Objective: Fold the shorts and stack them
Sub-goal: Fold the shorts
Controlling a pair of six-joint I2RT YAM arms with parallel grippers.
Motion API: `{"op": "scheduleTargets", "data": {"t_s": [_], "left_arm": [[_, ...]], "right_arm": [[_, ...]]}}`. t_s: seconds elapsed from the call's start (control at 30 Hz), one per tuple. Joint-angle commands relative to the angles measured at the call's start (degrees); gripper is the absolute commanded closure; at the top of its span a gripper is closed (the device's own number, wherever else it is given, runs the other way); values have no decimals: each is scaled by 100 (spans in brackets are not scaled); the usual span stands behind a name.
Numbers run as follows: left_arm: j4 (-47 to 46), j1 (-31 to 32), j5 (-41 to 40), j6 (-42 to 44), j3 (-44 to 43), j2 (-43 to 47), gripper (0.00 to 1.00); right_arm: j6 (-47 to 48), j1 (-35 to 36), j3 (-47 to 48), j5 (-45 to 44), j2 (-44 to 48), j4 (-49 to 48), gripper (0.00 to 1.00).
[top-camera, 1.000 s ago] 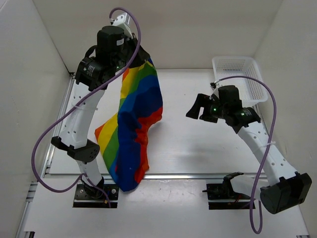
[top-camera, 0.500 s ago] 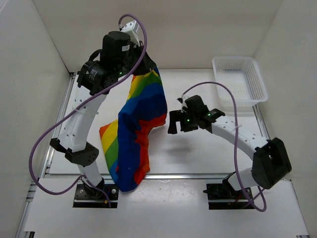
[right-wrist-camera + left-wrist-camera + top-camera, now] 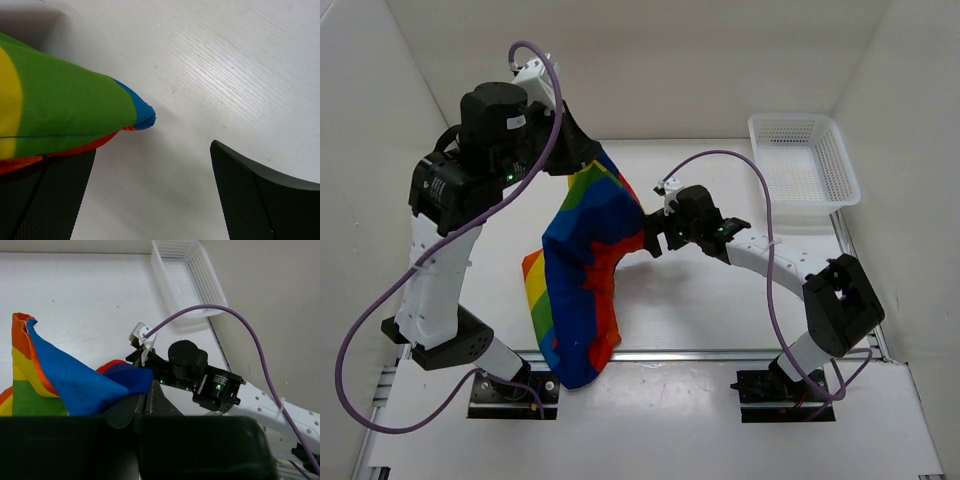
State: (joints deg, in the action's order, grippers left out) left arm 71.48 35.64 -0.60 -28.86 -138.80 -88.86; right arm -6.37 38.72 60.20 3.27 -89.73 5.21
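The rainbow-striped shorts (image 3: 582, 275) hang from my left gripper (image 3: 582, 158), which is shut on their top edge and holds them above the table; the lower end trails down to the table's front edge. In the left wrist view the blue and striped cloth (image 3: 65, 385) is pinched between the shut fingers. My right gripper (image 3: 652, 243) is open at the right edge of the hanging shorts. In the right wrist view a green and blue corner of the shorts (image 3: 80, 112) lies over the left finger (image 3: 47, 195), with the right finger (image 3: 260, 195) apart from it.
A white mesh basket (image 3: 803, 160) stands at the back right of the table, also seen in the left wrist view (image 3: 186, 277). White walls enclose the table on three sides. The white table top (image 3: 720, 300) lies beneath the right arm.
My right arm has swung left from near the basket to the right edge of the shorts. My left arm has shifted left and carried the hanging shorts with it.
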Motion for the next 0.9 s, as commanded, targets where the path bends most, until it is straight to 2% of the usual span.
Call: {"op": "scheduleTargets", "data": {"t_s": [0.0,0.07,0.23,0.33,0.43,0.47,0.5,0.57,0.73,0.87], "left_arm": [[234,-4,-1,100,72,219,90],[295,-57,-1,100,73,281,90],[454,-171,-1,223,195,518,90],[506,-311,51,223,266,650,90],[507,-364,51,223,319,703,90],[507,-365,51,223,319,703,90],[507,-365,51,223,319,703,90],[507,-417,-1,223,319,703,90],[507,-479,-1,223,204,703,90],[507,-532,-1,223,152,703,90]], "right_arm": [[181,30,307,358,-97,-820,0],[119,83,386,490,-254,-943,0],[-75,145,694,1026,-255,-1224,15],[-23,381,966,1299,-325,-1164,19],[136,619,1370,1457,-588,-769,31],[136,671,1371,1457,-589,-706,40],[136,733,1432,1457,-659,-706,44],[136,734,1310,1457,-659,-644,45],[66,786,792,1177,-484,-750,38],[66,786,677,1115,-536,-750,38]]}}
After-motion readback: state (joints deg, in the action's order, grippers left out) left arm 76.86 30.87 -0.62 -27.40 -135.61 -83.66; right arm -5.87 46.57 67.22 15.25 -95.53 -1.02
